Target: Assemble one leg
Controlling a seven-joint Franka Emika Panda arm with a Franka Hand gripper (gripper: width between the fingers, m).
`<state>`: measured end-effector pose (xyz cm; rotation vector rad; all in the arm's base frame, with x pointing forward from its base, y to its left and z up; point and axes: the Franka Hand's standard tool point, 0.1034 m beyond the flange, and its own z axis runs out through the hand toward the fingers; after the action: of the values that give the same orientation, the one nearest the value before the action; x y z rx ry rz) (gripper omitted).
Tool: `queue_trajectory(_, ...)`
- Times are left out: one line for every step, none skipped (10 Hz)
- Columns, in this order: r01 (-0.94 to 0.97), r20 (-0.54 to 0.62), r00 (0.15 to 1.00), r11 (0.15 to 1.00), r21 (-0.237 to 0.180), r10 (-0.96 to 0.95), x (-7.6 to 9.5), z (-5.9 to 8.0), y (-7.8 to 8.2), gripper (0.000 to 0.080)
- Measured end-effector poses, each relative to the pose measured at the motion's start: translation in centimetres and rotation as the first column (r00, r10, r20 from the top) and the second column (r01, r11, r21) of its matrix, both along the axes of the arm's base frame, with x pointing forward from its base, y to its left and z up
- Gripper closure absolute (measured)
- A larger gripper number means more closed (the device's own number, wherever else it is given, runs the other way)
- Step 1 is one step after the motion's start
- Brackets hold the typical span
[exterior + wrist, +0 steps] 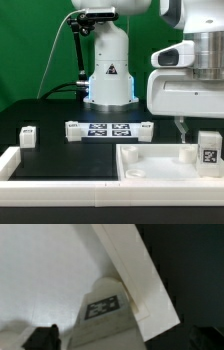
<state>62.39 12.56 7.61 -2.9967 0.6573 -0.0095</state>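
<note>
A leg (208, 150), a small white post with a black-and-white tag, stands at the exterior view's right, just inside the raised rim of the large white square piece (150, 172). In the wrist view the leg (103, 308) lies between my two fingers, next to the rim (135, 274). My gripper (195, 130) hangs over it. Its dark fingers (42, 336) sit wide apart, with a visible gap to the leg, so the gripper (123, 341) is open around it. A second small white piece (184, 154) stands inside the square piece.
The marker board (108, 129) lies mid-table in front of the robot base (108, 75). Another small white tagged leg (27, 135) sits at the exterior view's left. A long white rim (60, 172) runs along the front.
</note>
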Motion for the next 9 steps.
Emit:
queue_trajectory(-0.104,0.007,0.995,0.995,-0.006,0.105,0.02,0.01,-0.08,0.0151)
queue_trajectory(-0.176,0.009,0.984,0.984,-0.008,0.176,0.04,0.04,-0.16,0.0151)
queue_trajectory(-0.292,0.007,0.956,0.956,-0.01,0.292,-0.02,0.01,-0.66,0.0151)
queue_trajectory(-0.29,0.007,0.957,0.957,-0.009,0.29,-0.01,0.0,-0.7,0.0151)
queue_trajectory(-0.29,0.007,0.957,0.957,-0.009,0.29,-0.02,-0.01,-0.66,0.0151)
queue_trajectory(-0.29,0.007,0.957,0.957,-0.009,0.29,-0.03,-0.02,-0.68,0.0266)
queue_trajectory(-0.29,0.007,0.957,0.957,-0.009,0.29,-0.03,-0.03,-0.68,0.0403)
queue_trajectory(-0.289,0.007,0.957,0.957,-0.009,0.29,-0.03,-0.03,-0.72,0.0403)
queue_trajectory(-0.274,0.006,0.962,0.962,-0.008,0.274,-0.03,-0.03,-0.71,0.0509)
